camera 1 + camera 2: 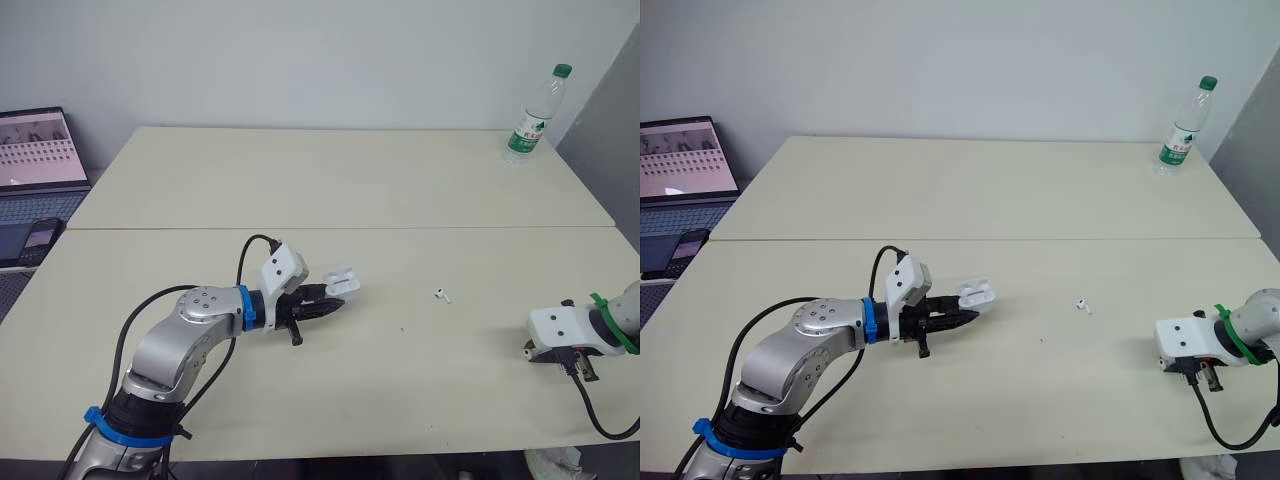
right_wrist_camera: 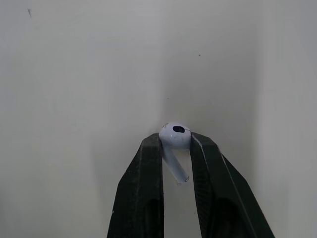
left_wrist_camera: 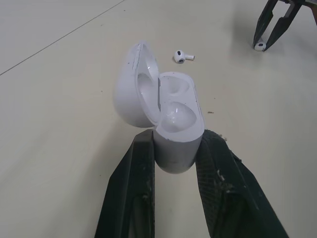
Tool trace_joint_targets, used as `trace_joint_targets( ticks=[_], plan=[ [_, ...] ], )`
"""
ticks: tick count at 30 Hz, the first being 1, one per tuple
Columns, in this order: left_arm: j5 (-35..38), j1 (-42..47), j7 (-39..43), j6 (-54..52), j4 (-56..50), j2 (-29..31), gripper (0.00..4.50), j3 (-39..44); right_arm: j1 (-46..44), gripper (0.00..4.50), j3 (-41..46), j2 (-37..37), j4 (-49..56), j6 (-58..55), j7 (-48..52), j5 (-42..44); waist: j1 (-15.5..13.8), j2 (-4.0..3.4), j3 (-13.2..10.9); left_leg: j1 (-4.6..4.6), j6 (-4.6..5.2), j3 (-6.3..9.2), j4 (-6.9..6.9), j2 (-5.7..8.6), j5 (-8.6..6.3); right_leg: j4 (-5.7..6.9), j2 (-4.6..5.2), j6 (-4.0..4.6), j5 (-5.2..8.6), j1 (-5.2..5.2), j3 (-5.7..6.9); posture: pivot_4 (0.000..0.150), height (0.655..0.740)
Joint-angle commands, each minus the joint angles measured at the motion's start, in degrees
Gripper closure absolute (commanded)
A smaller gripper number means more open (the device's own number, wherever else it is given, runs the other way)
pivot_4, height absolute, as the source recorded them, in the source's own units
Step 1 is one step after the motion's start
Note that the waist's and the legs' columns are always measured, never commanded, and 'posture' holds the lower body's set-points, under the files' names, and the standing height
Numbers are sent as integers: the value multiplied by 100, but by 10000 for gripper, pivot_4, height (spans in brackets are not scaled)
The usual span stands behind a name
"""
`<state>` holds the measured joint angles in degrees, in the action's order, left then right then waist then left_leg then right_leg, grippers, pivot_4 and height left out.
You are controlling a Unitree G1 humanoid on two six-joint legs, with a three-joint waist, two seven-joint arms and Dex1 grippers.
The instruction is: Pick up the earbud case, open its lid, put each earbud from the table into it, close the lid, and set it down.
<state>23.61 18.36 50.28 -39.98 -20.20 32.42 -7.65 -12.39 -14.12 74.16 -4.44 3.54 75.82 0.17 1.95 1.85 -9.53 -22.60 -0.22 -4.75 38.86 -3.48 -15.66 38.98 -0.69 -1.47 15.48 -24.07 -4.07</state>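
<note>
My left gripper [image 3: 177, 145] is shut on the base of the white earbud case [image 3: 171, 116], held just above the table left of centre. The case's lid [image 3: 132, 84] stands open and both wells look empty. One white earbud [image 1: 441, 294] lies on the table to the right of the case, apart from both grippers. At the table's front right, my right gripper [image 2: 176, 141] is shut on a second white earbud [image 2: 174, 136], pinched at the fingertips with its stem pointing back between the fingers.
A clear water bottle [image 1: 536, 115] with a green cap stands at the far right corner. A laptop [image 1: 40, 160] and a phone [image 1: 40, 240] sit off the table's left edge. A seam [image 1: 340, 228] runs across between the two tabletops.
</note>
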Motion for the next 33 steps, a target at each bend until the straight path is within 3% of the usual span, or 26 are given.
trace_joint_targets(
  ticks=[1, 8, 26, 29, 33],
  plan=[
    [-3, 80, -22, 72, -200, 50, 37217, -57, -8, 33518, 145, 22, 5, -31, 78, -152, -4, 0, 0, 0, 0, 0, 1, 0, 0, 0, 0, 0, 0, 1, 0, 1500, 7362],
    [-13, 64, 13, 193, -83, 45, 37217, -95, 390, 8761, 408, 318, 1002, -1709, 26, -299, -28, -2, 1, -5, -1, 5, 0, 0, 0, 1, 1, 5, 0, -2, -1, 1500, 7362],
    [-148, -79, -63, 425, -4, -20, 37217, -100, -159, 8761, -61, -47, 1796, -2355, 131, -1148, -23, -2, 1, -3, -1, 1, 2, 1, 0, 2, 0, 3, -1, -2, 1, 1500, 7362],
    [-195, -83, -98, 458, 18, -7, 37217, -97, -208, 14600, -119, -46, 1838, -2424, 277, -1167, -26, -2, 0, -4, -1, 2, 2, 3, 0, 2, 1, 3, -1, -2, 1, 1500, 7362],
    [-219, -89, -113, 479, 22, -14, 37217, -94, -235, 29302, -149, -48, 1836, -2446, 327, -1252, -26, -2, 0, -4, -1, 1, 2, 3, 0, 2, 1, 3, -1, -2, 1, 1500, 7362]
  ],
)
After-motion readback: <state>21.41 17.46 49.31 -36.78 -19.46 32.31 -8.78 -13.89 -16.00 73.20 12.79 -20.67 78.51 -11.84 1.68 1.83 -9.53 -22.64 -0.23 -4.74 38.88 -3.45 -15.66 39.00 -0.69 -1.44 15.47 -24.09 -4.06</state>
